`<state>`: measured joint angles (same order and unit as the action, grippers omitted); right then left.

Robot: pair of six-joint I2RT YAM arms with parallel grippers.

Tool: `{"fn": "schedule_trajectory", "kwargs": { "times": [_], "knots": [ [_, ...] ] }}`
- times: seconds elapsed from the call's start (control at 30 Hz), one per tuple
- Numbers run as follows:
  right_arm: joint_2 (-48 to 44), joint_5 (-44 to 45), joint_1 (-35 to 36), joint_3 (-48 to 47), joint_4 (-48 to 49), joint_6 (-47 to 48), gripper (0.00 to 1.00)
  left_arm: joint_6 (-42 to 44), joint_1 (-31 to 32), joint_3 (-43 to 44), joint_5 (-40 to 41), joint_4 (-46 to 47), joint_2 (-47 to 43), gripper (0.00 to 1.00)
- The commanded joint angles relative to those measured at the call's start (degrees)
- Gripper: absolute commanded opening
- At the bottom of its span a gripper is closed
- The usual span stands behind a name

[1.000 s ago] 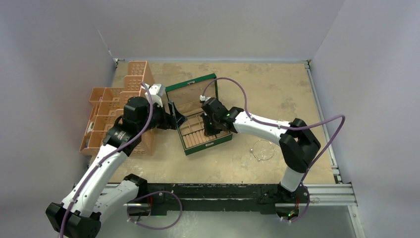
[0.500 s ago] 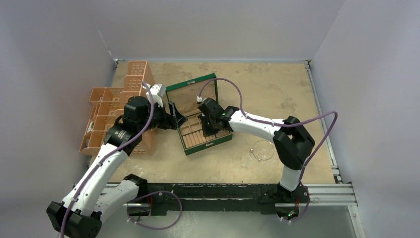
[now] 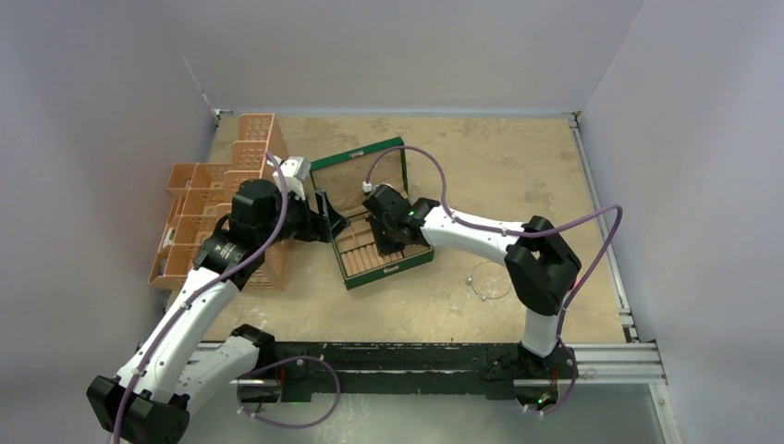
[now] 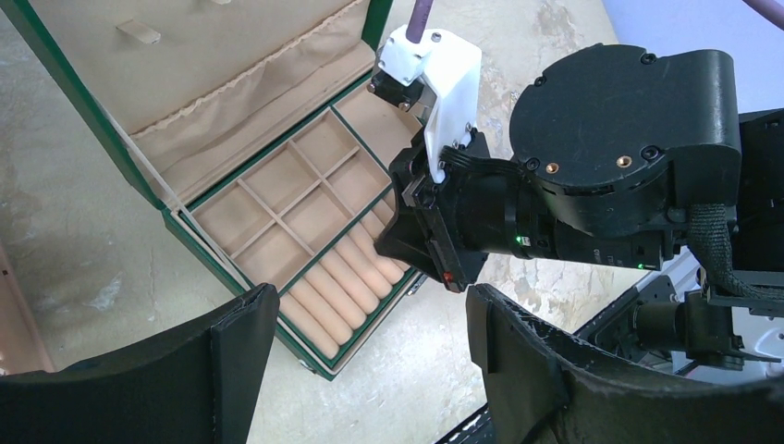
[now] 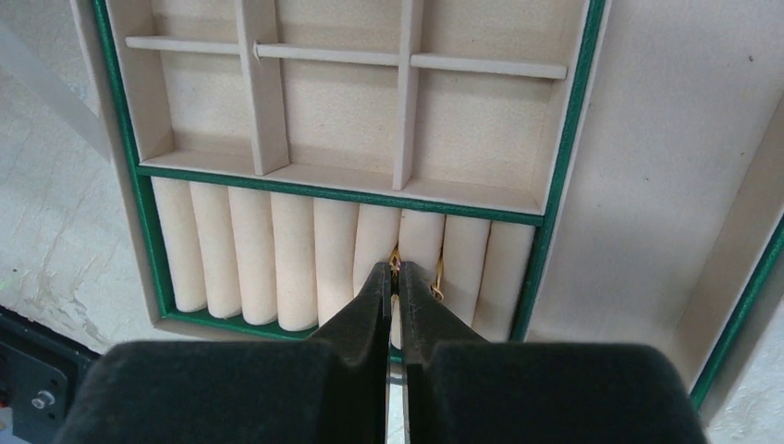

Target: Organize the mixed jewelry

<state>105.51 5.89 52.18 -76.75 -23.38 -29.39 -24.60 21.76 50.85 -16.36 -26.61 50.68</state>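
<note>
Seating tiny gold ring (image 5: 396,262) in green tan-lined box (image 5: 565,139), likely | your right gripper (image 5: 395,275) clenched, left gripper (image 4: 370,319) released | thin silver wire hoop (image 3: 490,279) outstanding, box's 4 o'clock

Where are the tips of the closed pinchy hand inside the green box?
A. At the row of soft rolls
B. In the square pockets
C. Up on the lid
A: in the right wrist view, the right gripper is shut with its tips at the row of soft rolls in the green box, right by tiny gold pieces tucked between the rolls.
</note>
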Motion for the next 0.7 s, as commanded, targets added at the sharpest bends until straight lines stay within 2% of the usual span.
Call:
{"fn": "schedule_trajectory", "kwargs": {
  "times": [0.0,0.13,0.23,0.47,0.67],
  "knots": [
    [0.8,2.1,0.6,-2.1,-1.4,-1.2,0.08,1.0,-0.4,0.0,-1.0,2.4,0.0,0.74],
    [-1.6,-0.3,0.6,-3.8,-2.5,-2.2,0.33,1.0,-0.5,0.0,-1.1,2.4,0.0,0.74],
    [-3.9,-0.7,0.5,-5.4,-3.1,-2.4,0.40,0.9,-0.5,0.0,-1.2,2.4,0.0,0.74],
    [-7.9,2.6,0.3,-6.8,-4.3,-3.3,0.41,0.5,-0.6,-0.1,-2.2,3.0,-0.4,0.74],
    [-15.2,15.3,-1.6,-1.3,-0.8,-5.5,0.31,0.0,-0.6,-0.5,-2.9,3.5,-1.5,0.74]
  ]
}}
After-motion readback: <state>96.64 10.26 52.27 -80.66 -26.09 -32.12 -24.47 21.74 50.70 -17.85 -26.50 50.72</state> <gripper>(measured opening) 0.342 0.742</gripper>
